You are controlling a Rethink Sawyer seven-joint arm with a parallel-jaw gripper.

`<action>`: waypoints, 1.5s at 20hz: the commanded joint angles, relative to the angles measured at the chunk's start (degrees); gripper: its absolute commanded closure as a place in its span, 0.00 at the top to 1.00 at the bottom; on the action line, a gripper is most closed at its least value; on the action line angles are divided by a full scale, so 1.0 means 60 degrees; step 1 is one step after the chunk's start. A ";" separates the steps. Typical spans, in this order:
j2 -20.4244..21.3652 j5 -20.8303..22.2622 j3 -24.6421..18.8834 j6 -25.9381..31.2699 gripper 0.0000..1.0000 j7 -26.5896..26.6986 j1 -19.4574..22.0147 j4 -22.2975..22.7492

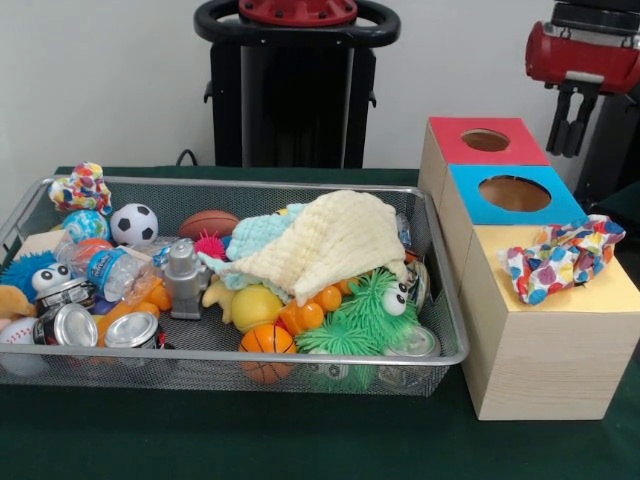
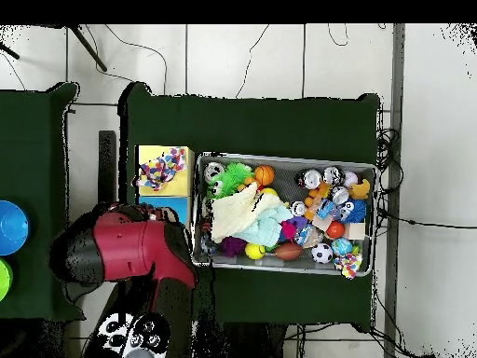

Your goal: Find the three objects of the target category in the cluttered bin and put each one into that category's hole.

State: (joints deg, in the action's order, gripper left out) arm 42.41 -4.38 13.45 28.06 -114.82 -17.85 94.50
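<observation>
A cream knitted cloth [image 1: 330, 240] lies draped over the clutter in the wire mesh bin [image 1: 300, 357], with a light blue cloth [image 1: 258, 235] tucked under its left side. A polka-dot cloth [image 1: 560, 258] rests crumpled on the yellow top [image 1: 600, 295] of the wooden box, covering that hole. The blue section's hole [image 1: 514, 193] and the red section's hole [image 1: 485, 140] are uncovered. My gripper [image 1: 567, 152] hangs closed and empty above and behind the box, at the back right. From overhead the cream cloth [image 2: 233, 213] and polka-dot cloth [image 2: 161, 171] show; the red arm [image 2: 130, 247] hides part of the box.
The bin also holds a soccer ball [image 1: 133, 224], a brown football [image 1: 208, 222], a small basketball [image 1: 267, 345], a green fuzzy toy [image 1: 365, 312], a silver robot figure [image 1: 185, 278] and several cans [image 1: 70, 325]. A blue bowl [image 2: 9, 227] sits on the side table.
</observation>
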 commanded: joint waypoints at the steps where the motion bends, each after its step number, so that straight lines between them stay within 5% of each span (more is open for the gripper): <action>1: 0.0115 0.0391 -0.1161 0.0253 0.00 -0.0133 0.0401 0.1267; 23: -0.0125 0.0700 -0.1509 -0.0292 0.00 -0.0365 0.0550 0.1165; 30: 0.0148 0.0673 -0.2047 -0.0519 0.00 0.0102 0.1162 0.1455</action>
State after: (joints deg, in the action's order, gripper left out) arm 44.12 -3.25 8.22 27.57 -114.82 -15.13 95.02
